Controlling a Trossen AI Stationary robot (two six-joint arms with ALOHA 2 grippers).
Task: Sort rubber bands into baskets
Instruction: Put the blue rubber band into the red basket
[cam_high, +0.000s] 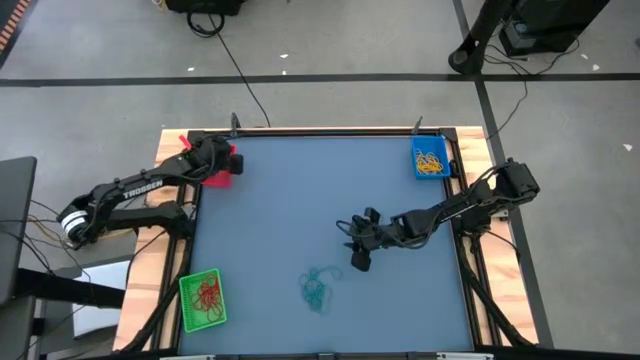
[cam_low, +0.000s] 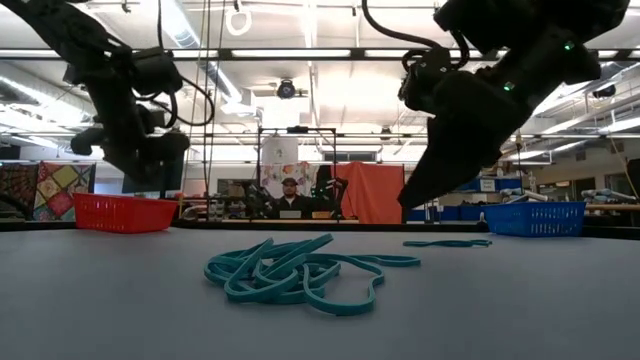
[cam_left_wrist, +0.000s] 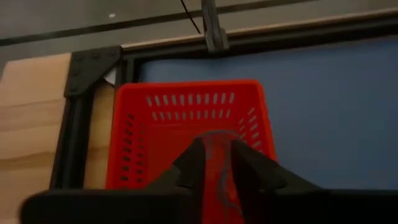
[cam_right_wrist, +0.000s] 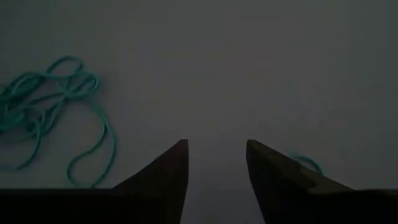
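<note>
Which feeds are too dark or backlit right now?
Right wrist view: dim, but the teal rubber bands show near the open right claw. Low view: ceiling lights silhouette that claw. High view: evenly lit.

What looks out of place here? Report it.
Colours mismatch: the green basket holds red rubber bands, the blue basket yellow ones. Teal rubber bands lie loose on the table, one stray apart from the pile.

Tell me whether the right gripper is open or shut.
Open: the right gripper shows a clear gap between its fingertips, holding nothing, above the table.
</note>
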